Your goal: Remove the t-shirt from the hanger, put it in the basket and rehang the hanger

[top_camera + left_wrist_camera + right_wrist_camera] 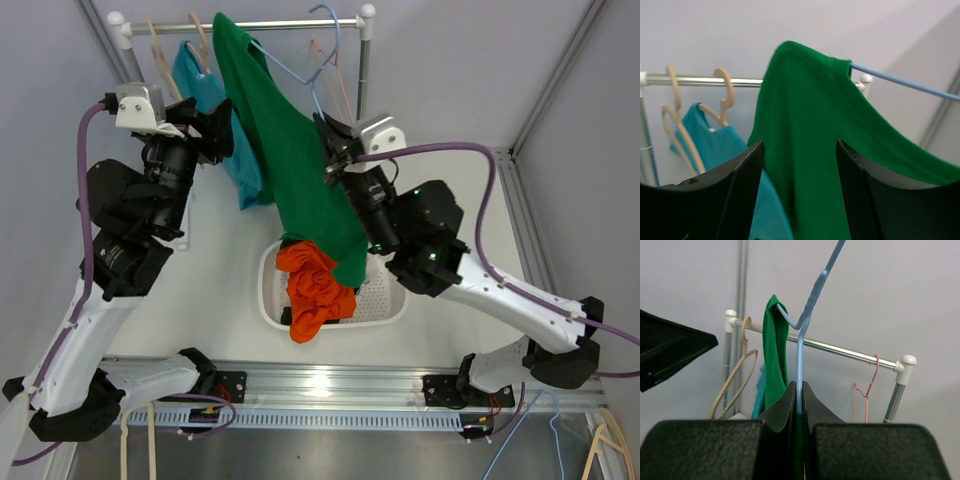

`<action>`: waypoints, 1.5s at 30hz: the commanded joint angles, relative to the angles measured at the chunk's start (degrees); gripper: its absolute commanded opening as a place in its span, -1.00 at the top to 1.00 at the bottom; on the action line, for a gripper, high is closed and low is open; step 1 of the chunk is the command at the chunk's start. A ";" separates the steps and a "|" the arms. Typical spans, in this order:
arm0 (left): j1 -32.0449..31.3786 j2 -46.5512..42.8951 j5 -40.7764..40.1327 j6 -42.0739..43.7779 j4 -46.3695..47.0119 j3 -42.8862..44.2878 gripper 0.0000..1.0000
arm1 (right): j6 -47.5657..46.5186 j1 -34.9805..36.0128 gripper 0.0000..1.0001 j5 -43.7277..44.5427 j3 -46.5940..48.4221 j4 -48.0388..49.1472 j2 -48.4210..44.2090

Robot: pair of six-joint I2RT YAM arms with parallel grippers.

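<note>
A green t-shirt [290, 150] hangs on a blue wire hanger [287, 68], one shoulder up at the rail and its hem over the basket. My right gripper [330, 150] is shut on the hanger's wire [800, 365], seen in the right wrist view [799, 390], with the green shirt [774, 350] just to the left. My left gripper [224, 140] is open at the shirt's left edge. In the left wrist view [800, 170] the green cloth [810, 130] fills the gap ahead of the fingers [747, 195]. The blue wire [905, 82] pokes out of the shoulder.
A metal rail [290, 24] crosses the back, with a teal shirt [200, 85] on a beige hanger [722, 100], spare beige hangers and a pink hanger [867, 387]. A white basket [385, 300] with an orange garment [315, 285] stands on the table below.
</note>
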 commanded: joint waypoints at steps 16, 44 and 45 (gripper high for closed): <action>-0.10 1.51 41.47 11.13 -24.57 26.41 -0.40 | 17.28 -4.25 1.00 -18.83 18.60 -44.54 -5.27; 4.73 15.93 73.65 8.24 -42.43 39.95 -0.25 | 21.24 -4.42 1.00 -41.60 28.45 -65.22 -6.50; 4.74 15.93 74.00 8.24 -42.78 40.22 -0.20 | 21.15 -4.42 1.00 -41.25 28.27 -64.87 -6.50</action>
